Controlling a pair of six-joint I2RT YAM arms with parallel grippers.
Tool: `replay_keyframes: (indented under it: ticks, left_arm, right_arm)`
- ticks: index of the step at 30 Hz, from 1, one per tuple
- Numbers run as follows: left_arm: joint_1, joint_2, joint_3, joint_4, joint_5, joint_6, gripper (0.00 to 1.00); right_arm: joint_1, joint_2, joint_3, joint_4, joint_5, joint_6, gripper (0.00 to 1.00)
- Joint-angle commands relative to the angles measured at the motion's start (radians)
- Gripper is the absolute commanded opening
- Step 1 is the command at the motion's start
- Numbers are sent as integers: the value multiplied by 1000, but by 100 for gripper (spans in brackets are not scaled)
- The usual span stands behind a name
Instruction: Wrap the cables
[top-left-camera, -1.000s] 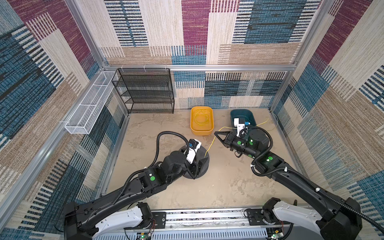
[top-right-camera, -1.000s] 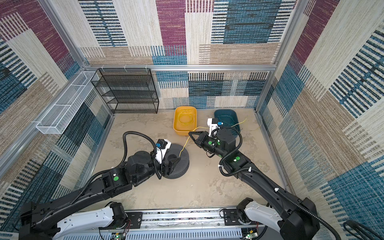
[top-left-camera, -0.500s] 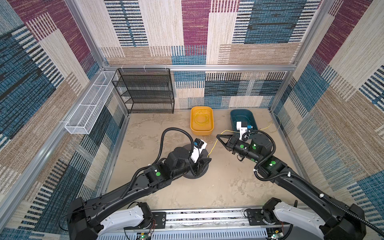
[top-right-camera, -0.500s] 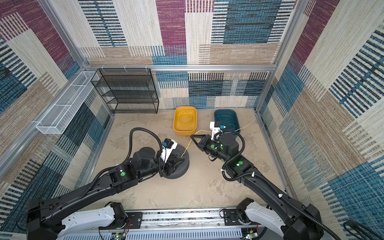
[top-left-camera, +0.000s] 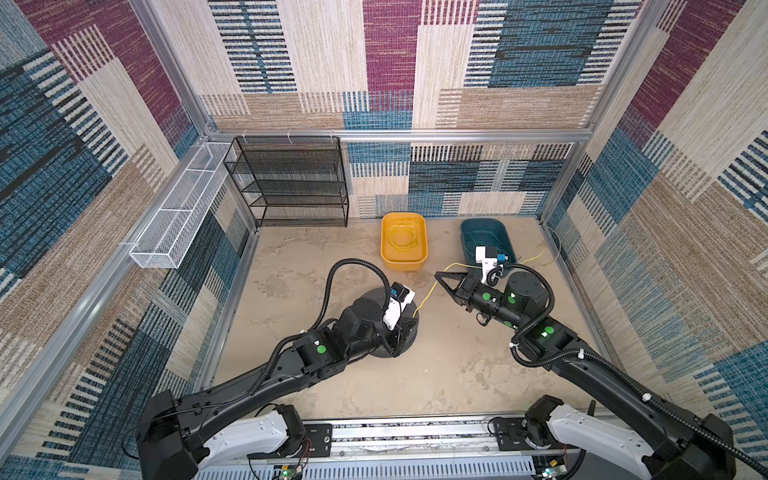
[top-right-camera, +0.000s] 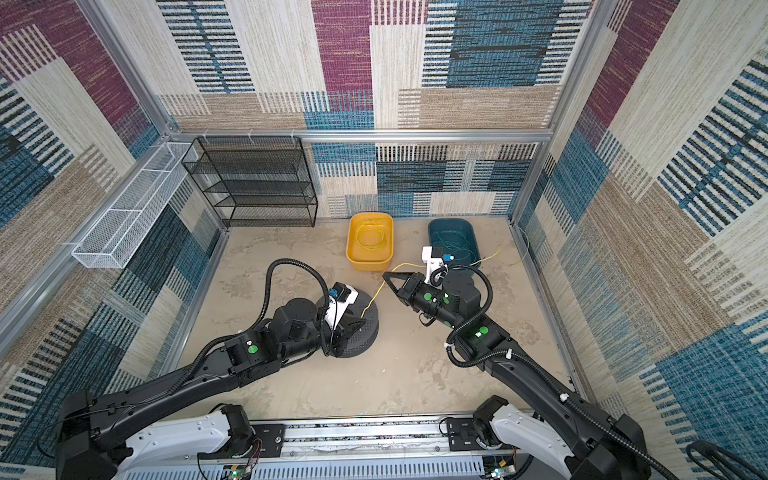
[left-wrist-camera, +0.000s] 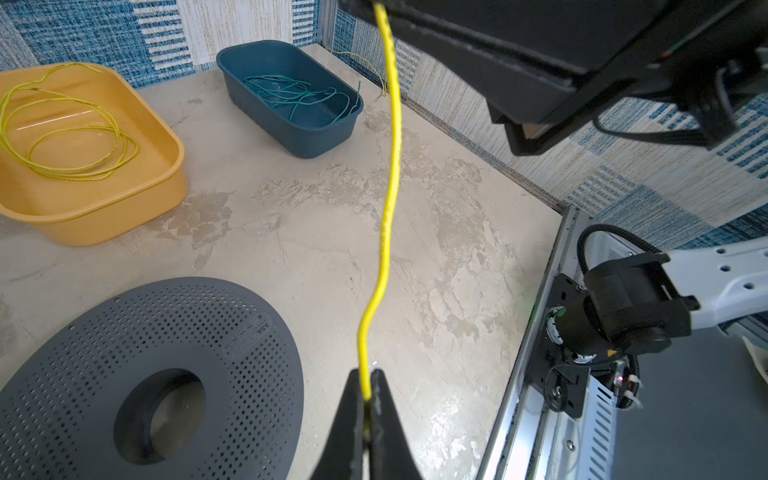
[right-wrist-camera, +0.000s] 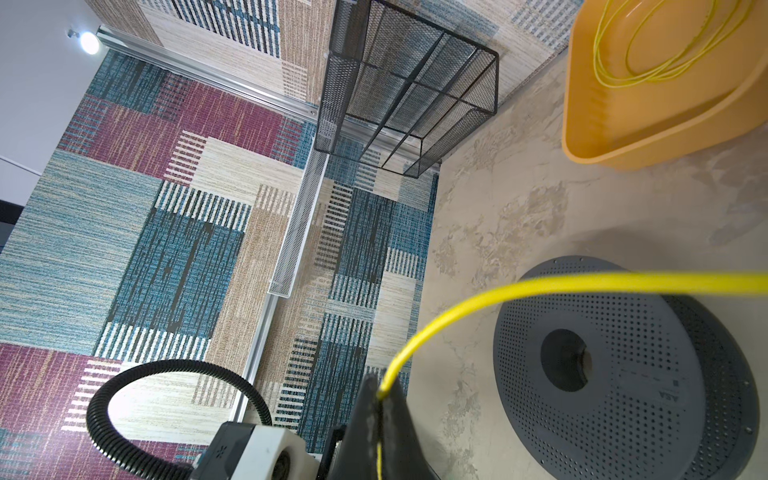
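You have the yellow cable (left-wrist-camera: 390, 187) pinched tight in both grippers. The left gripper (left-wrist-camera: 366, 376) nips it at the edge of the grey spool (left-wrist-camera: 166, 332), and the right gripper (right-wrist-camera: 380, 388) nips it further out from the spool. Pull them apart too hard and the thin cord could slip free. The spool's top flange hides any turns underneath, and the cable's far tail is hard to trace.

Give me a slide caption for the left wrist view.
Left gripper shut on a yellow cable beside a gray perforated disc; yellow bin and teal bin beyond.
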Motion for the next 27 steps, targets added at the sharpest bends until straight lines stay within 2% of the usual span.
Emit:
replay_keyframes:
  ticks: [1, 4, 9, 10, 18, 22, 27]
  left_arm:
    - [2, -1, 2, 40, -5, -61, 0]
    - [2, 3, 4, 50, -7, -118, 0]
    - [2, 29, 4, 100, 20, -196, 0]
    - [1, 35, 0, 113, 29, -211, 0]
    - [1, 65, -8, 154, 57, -233, 0]
    - [2, 76, -1, 150, 74, -225, 0]
    - [2, 96, 4, 143, 96, -217, 0]
  right_arm:
    - [1, 0, 5, 28, 13, -5, 1]
    - [1, -12, 6, 0, 31, -23, 27]
    - [2, -79, -49, -59, 70, -38, 57]
    - [1, -96, -67, -73, 74, -41, 61]
    - [1, -189, -121, -184, 65, -94, 75]
    - [8, -163, -144, -138, 3, -58, 74]
    - [75, -57, -93, -86, 9, -88, 62]
